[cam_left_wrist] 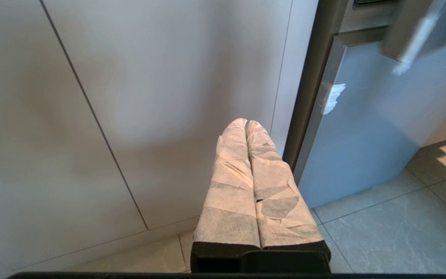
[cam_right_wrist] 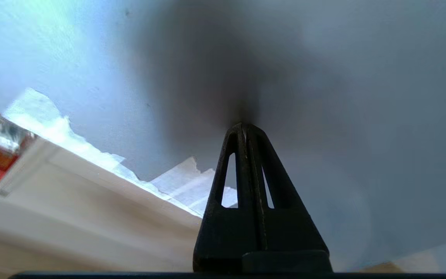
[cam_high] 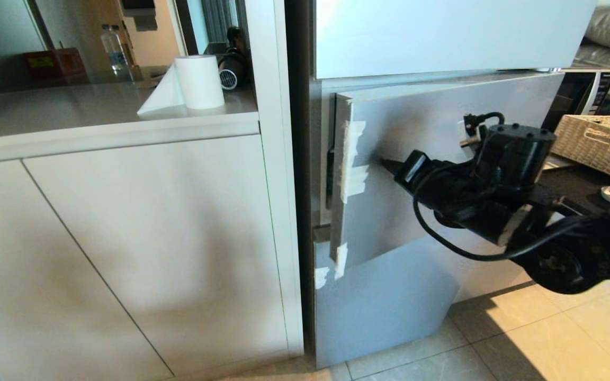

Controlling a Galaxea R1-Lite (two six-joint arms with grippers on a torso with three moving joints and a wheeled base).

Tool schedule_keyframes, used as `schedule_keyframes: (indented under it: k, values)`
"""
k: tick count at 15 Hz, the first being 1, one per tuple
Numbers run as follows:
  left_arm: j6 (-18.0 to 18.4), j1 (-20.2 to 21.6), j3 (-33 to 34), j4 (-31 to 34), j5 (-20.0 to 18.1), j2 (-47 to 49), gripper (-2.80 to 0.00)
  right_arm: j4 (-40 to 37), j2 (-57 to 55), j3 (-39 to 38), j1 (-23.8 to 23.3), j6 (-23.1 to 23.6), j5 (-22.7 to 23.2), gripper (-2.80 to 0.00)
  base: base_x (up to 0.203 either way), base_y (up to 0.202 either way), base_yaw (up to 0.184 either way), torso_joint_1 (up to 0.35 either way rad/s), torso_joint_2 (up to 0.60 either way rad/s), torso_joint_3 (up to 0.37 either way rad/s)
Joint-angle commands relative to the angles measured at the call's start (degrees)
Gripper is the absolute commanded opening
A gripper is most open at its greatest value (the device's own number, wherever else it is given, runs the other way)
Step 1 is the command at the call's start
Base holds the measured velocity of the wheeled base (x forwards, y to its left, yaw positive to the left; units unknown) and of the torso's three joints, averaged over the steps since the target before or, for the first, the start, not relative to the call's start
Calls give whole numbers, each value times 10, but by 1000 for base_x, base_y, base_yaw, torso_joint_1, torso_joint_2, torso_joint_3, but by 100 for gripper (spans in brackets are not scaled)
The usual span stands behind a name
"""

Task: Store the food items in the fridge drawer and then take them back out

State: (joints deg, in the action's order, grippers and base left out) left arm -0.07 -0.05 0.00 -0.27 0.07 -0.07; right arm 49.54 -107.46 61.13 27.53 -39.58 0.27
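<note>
1. Right gripper (cam_high: 384, 163), fingers pressed together, tip against the grey fridge door (cam_high: 432, 159) near its taped edge; the door stands slightly ajar.
2. Left gripper (cam_left_wrist: 245, 123), paper-wrapped fingers together, hangs low beside the white cabinet (cam_left_wrist: 130, 97).
3. Fruits and fridge drawer not in view.

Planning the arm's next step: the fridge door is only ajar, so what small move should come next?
Probably push further: the right tool, shut, has its tip at the middle door's outer face near the taped edge. The door stands slightly ajar; no drawer or fruit shows.
</note>
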Motion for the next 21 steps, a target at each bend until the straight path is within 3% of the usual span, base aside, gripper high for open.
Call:
schedule_keyframes:
  k: [1, 3, 5, 8, 11, 13, 16, 18, 21]
  values:
    - [0, 0, 1, 0, 0, 0, -280, 11, -80, 59, 0, -4, 0, -280, 0, 0, 0, 0, 0, 0]
    - [0, 0, 1, -1, 0, 0, -280, 30, -142, 136, 0, -7, -2, -280, 0, 0, 0, 0, 0, 0]
    - [0, 0, 1, -1, 0, 0, -280, 37, -145, 144, -1, -12, -4, -280, 0, 0, 0, 0, 0, 0]
    - [0, 0, 1, 0, 0, 0, -280, 40, -70, 76, -3, -14, -5, -280, 0, 0, 0, 0, 0, 0]
    - [0, 0, 1, 0, 0, 0, -280, 44, 59, -62, 2, 5, -5, -280, 0, 0, 0, 0, 0, 0]
    - [0, 0, 1, -1, 0, 0, -280, 46, 168, -191, 3, 57, -12, -280, 0, 0, 0, 0, 0, 0]
    - [0, 0, 1, -1, 0, 0, -280, 48, 373, -409, -14, 169, -55, -280, 0, 0, 0, 0, 0, 0]
    - [0, 0, 1, 0, 0, 0, -280, 17, 498, -490, -68, 230, -66, -280, 0, 0, 0, 0, 0, 0]
    - [0, 0, 1, 0, 0, -1, -280, -140, 680, -543, -177, 295, -40, -280, 0, 0, 0, 0, 0, 0]
